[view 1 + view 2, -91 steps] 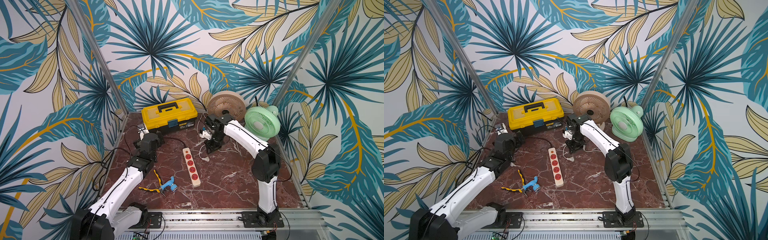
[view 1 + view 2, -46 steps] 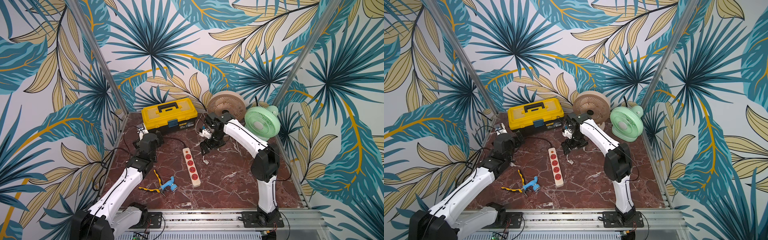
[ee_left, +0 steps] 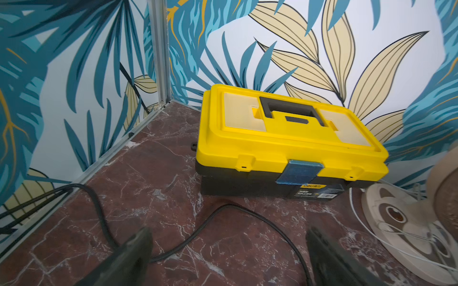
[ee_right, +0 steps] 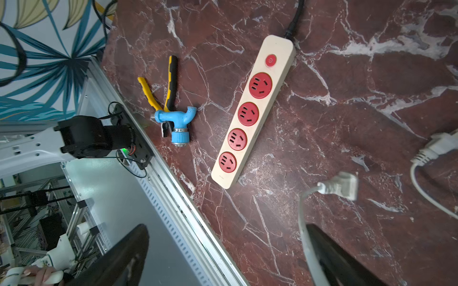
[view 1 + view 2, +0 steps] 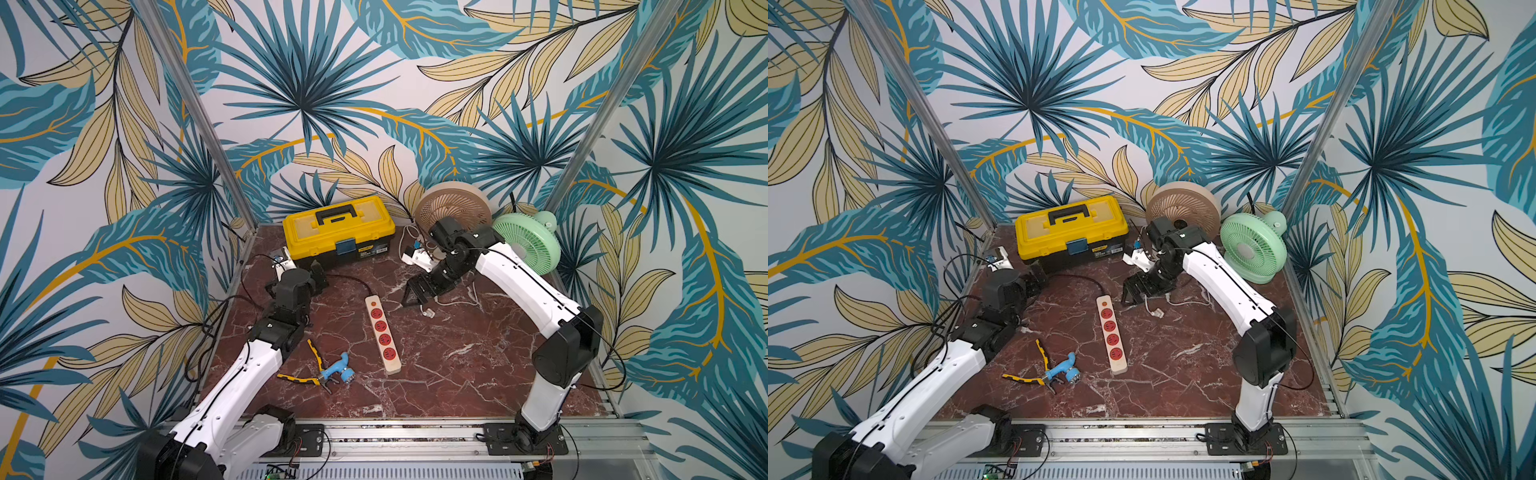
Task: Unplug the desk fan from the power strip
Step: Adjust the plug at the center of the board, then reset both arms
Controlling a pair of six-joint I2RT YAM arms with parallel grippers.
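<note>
- The power strip (image 5: 383,334) lies flat near the middle of the worktop (image 5: 457,365), its small red button at the end nearer the back wall. In the right wrist view all four of its red sockets are empty.
- A black cord (image 5: 353,279) leaves the strip's button end and curves off toward the left arm.
- A white plug (image 5: 428,312) hangs just off the marble near the strip's button end, on the right arm's side and apart from the strip. Its white cable (image 4: 303,222) leads away from the strip.
- The right fingers (image 4: 334,257) hang low between that plug and the strip, spread wide and grasping nothing. The white cable hangs from one of them in the wrist view.
- The left fingers (image 3: 131,257) are released too, wide apart and empty. They are held low past the strip's button end, on the left arm's side.
- A yellow toolbox (image 5: 338,226) stands shut against the back wall, beyond the strip's button end.
- A beige fan (image 5: 453,205) and a green fan (image 5: 525,243) stand in the back corner on the right arm's side, well apart from the strip.
- Yellow-handled pliers (image 5: 309,370) and a blue pipe fitting (image 5: 336,368) lie touching each other near the strip's other end, on the left arm's side.
- A second white plug (image 4: 438,143) lies farther from the strip than the first.
</note>
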